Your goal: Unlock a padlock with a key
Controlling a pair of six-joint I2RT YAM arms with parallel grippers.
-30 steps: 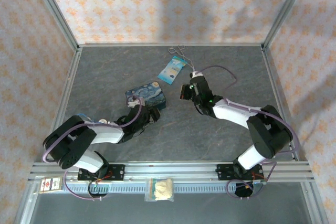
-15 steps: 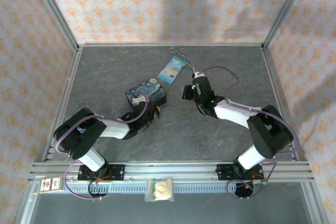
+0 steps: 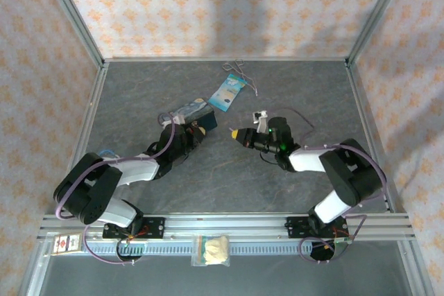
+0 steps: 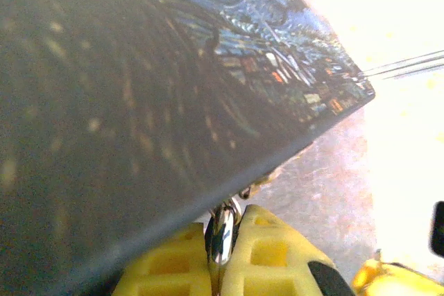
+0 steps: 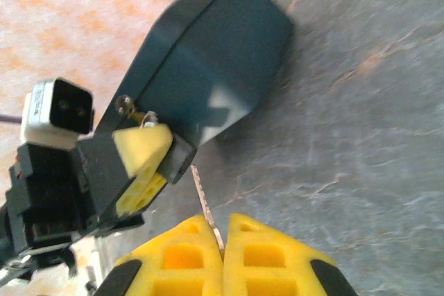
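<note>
My left gripper (image 4: 225, 217) is shut on the padlock (image 4: 222, 232), a small dark shiny piece pinched between the yellow fingers right under the edge of the starry-night tin (image 4: 173, 67). The tin (image 3: 192, 111) is tipped up at one edge above my left gripper (image 3: 188, 132). My right gripper (image 5: 223, 225) is shut on the key (image 5: 202, 193), a thin pale blade sticking out toward the left gripper's yellow fingers (image 5: 142, 154), its tip just short of them. In the top view my right gripper (image 3: 238, 132) points left, a short gap from the tin.
A light-blue card tag (image 3: 227, 93) with a string lies behind the tin. A small metal wire piece (image 3: 234, 66) rests near the back wall. A bag (image 3: 211, 249) sits on the front rail. The grey table (image 3: 291, 88) has free room right and left.
The left gripper has moved away from the bases and the tin has tipped up at one edge. The right gripper has dropped nearer and turned to point left at the tin.
</note>
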